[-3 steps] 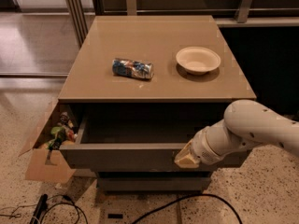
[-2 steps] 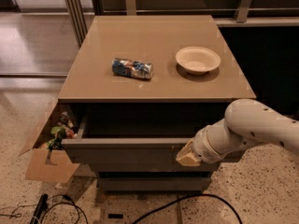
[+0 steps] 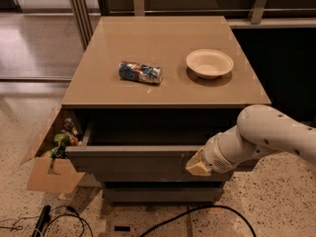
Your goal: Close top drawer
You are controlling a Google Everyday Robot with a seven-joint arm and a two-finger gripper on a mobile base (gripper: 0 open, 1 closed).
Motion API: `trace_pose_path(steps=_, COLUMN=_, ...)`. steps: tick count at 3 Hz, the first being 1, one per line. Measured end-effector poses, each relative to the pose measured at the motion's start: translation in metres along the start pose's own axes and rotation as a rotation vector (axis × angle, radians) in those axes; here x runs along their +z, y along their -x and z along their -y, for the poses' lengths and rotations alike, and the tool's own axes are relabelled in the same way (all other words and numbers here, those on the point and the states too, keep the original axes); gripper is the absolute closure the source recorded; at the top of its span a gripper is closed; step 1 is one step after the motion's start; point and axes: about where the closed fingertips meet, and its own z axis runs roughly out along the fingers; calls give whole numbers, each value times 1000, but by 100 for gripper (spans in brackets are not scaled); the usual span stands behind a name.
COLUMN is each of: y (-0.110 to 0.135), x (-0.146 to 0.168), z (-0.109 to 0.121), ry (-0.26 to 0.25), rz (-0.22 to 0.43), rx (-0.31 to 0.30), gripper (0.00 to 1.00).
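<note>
The top drawer (image 3: 133,161) of the cabinet stands pulled out, its flat grey-brown front facing me and its dark inside showing below the cabinet top. My gripper (image 3: 198,166) is at the right part of the drawer front, its pale tip against the panel. The white arm comes in from the right.
On the cabinet top (image 3: 163,90) lie a crushed blue can (image 3: 140,72) and a white bowl (image 3: 209,63). A cardboard box of clutter (image 3: 52,154) stands at the cabinet's left side. Black cables (image 3: 64,221) lie on the floor in front. A lower drawer front (image 3: 163,194) shows beneath.
The drawer front has moved slightly inward toward the cabinet, and my gripper has moved with it.
</note>
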Motion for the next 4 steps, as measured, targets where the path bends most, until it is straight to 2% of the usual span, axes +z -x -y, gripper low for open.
trace_pose_path(steps=1, y=10, x=4, z=10, ry=5, rz=1, rx=-4, gripper=13)
trace_pose_path(steps=2, y=19, x=9, z=26, ry=-3, rz=3, rx=-4, gripper=0)
trace_pose_path(steps=3, y=33, x=14, z=51, ry=-28, rz=17, rx=-9, gripper=0)
trace_pose_path(steps=4, y=33, x=14, z=51, ry=-28, rz=17, rx=-9, gripper=0)
